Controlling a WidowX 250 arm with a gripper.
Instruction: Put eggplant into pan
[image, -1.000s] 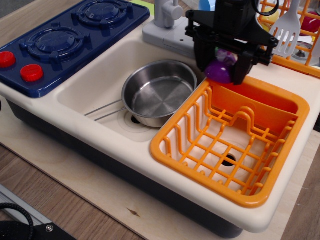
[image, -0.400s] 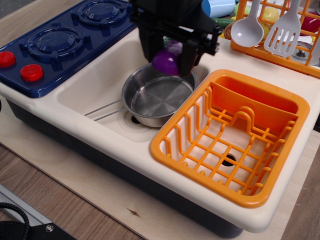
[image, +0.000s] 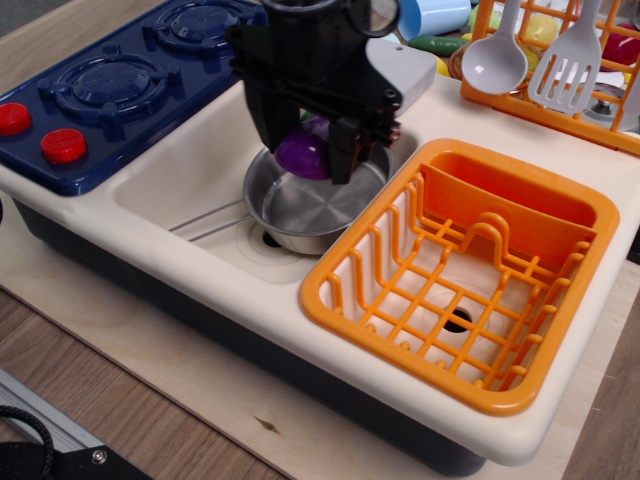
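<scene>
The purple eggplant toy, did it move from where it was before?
Yes. The glossy purple toy eggplant, held in the black pincer, went left, away from the orange plastic drainer basket, and now hangs over the round shiny steel pan.

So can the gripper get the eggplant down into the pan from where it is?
Probably yes: the gripper, shut on the eggplant, hangs over the pan, whose bottom looks bare beneath it.

A toy kitchen set on a wooden tabletop (image: 150, 400): plastic sink (image: 190, 170), blue stove (image: 130, 80), orange drainer basket (image: 470, 270).
</scene>
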